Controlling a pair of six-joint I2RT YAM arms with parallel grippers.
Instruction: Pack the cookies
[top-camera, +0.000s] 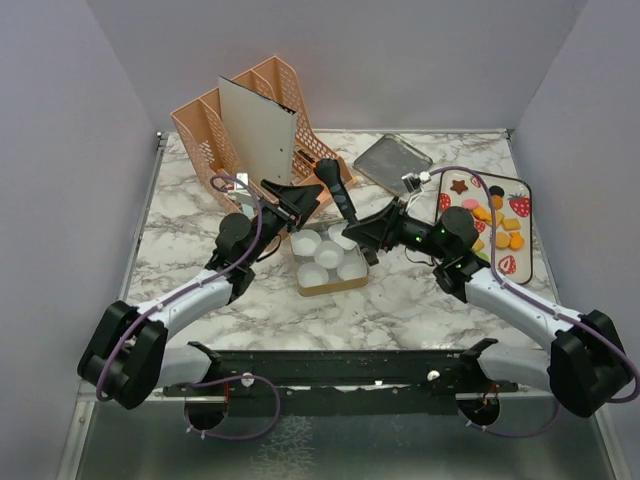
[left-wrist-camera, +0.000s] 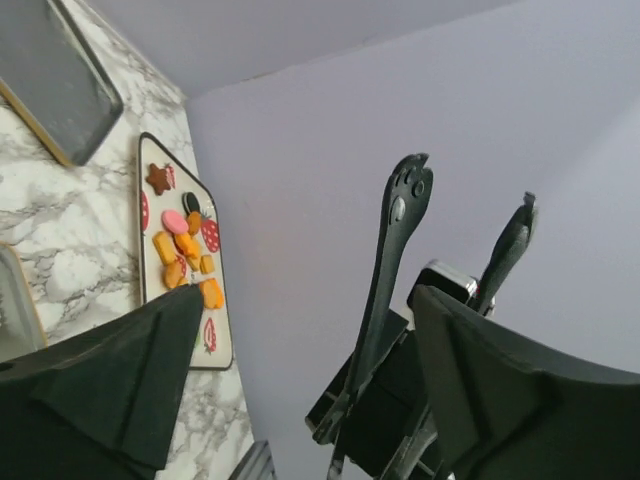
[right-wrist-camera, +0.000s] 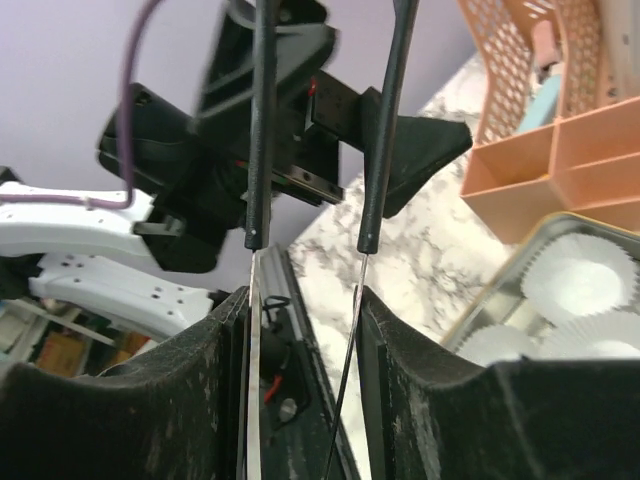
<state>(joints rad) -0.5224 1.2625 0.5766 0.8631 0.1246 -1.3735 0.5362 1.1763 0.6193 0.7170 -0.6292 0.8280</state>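
Observation:
The cookies (top-camera: 492, 220), orange-yellow squares with pink rounds, a brown star and a dark round, lie on a strawberry-print tray (top-camera: 523, 262) at the right; they also show in the left wrist view (left-wrist-camera: 183, 252). My right gripper (top-camera: 368, 233) is shut on metal tongs (top-camera: 338, 192) with black tips, held above the tin of white paper cups (top-camera: 316, 272). In the right wrist view the tongs (right-wrist-camera: 258, 120) stand pinched between my fingers, at the right gripper (right-wrist-camera: 305, 300). My left gripper (top-camera: 295, 205) is open and empty, just left of the tongs' tips (left-wrist-camera: 405, 195), not touching them.
A peach mesh organiser (top-camera: 215, 130) holding a white board (top-camera: 258, 128) stands at the back left. A flat metal tray (top-camera: 392, 160) lies at the back centre. The cup tin's rim (top-camera: 330, 290) is at mid-table below both grippers.

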